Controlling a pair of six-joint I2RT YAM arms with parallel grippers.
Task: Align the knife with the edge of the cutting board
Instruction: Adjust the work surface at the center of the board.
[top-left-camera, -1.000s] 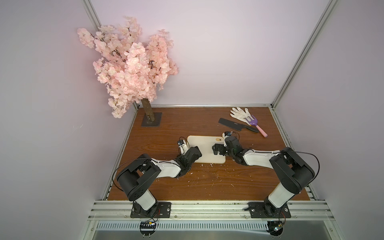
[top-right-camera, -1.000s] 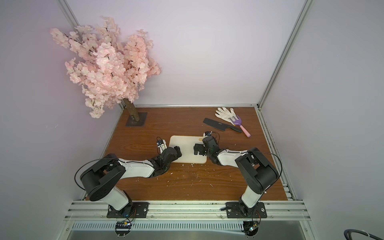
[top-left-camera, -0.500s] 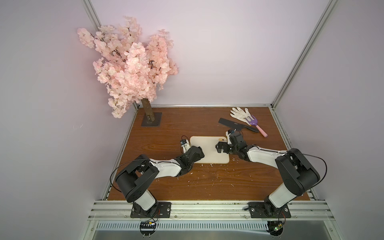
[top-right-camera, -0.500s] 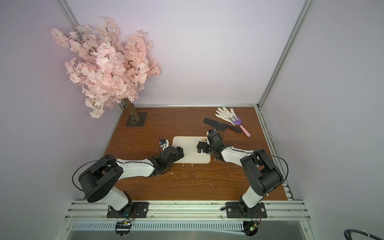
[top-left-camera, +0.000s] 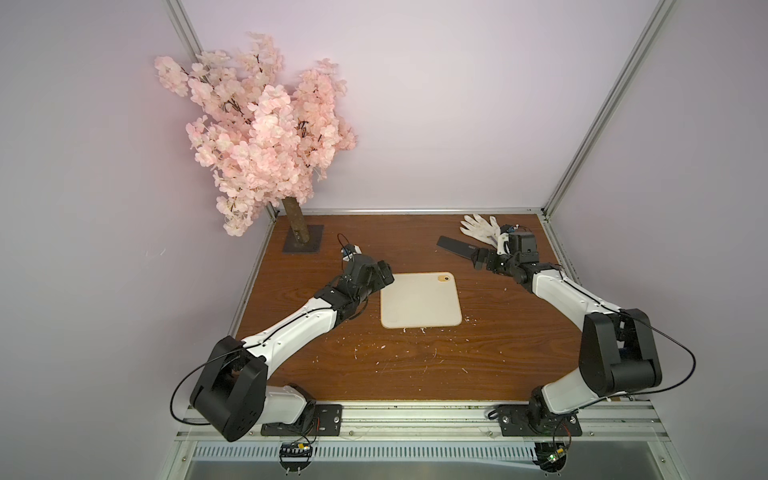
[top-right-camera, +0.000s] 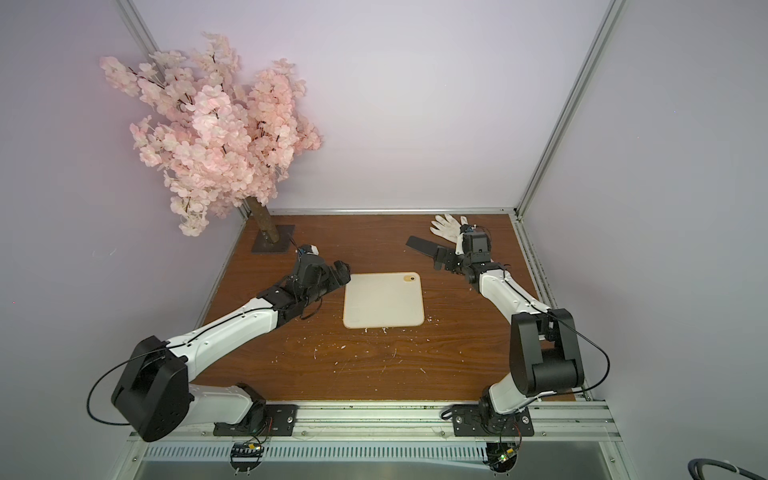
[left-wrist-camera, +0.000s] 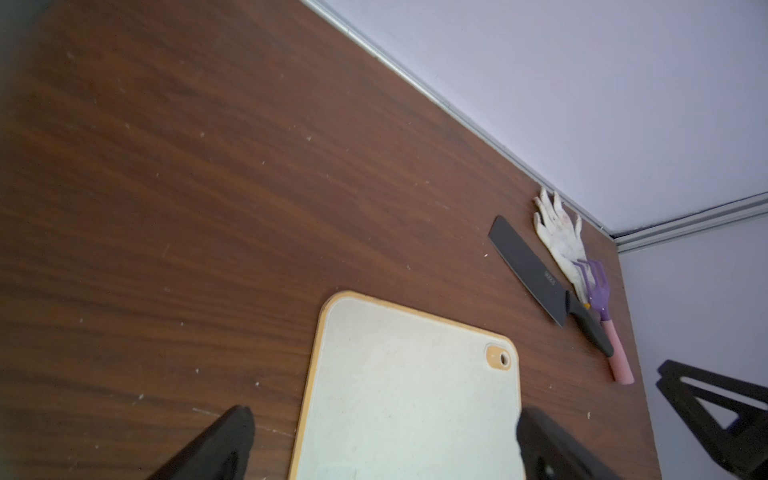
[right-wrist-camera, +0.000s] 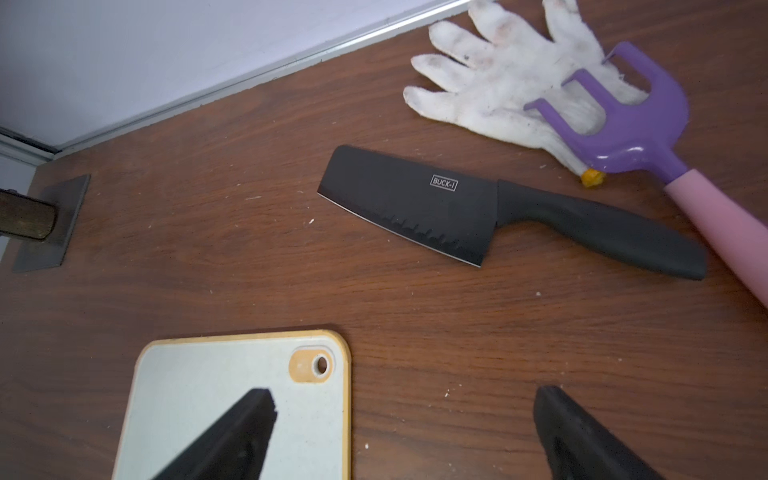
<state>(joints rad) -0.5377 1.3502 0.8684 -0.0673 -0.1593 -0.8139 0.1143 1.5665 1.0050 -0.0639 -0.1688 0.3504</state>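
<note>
Moved: right hand (right-wrist-camera: 403, 397) off cutting board (right-wrist-camera: 187, 386), toward knife (right-wrist-camera: 415, 203).
Knife: just ahead of spread right hand, untouched.
Cutting board corner: left hand (left-wrist-camera: 386, 415), spread.

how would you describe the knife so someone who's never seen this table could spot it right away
Go to the far right corner of the brown wooden table, beyond the cream cutting board. A white glove, a purple garden fork with a pink handle and the knife lie together there. The knife is the all-black one, with a wide rectangular blade, nearest the board.
</note>
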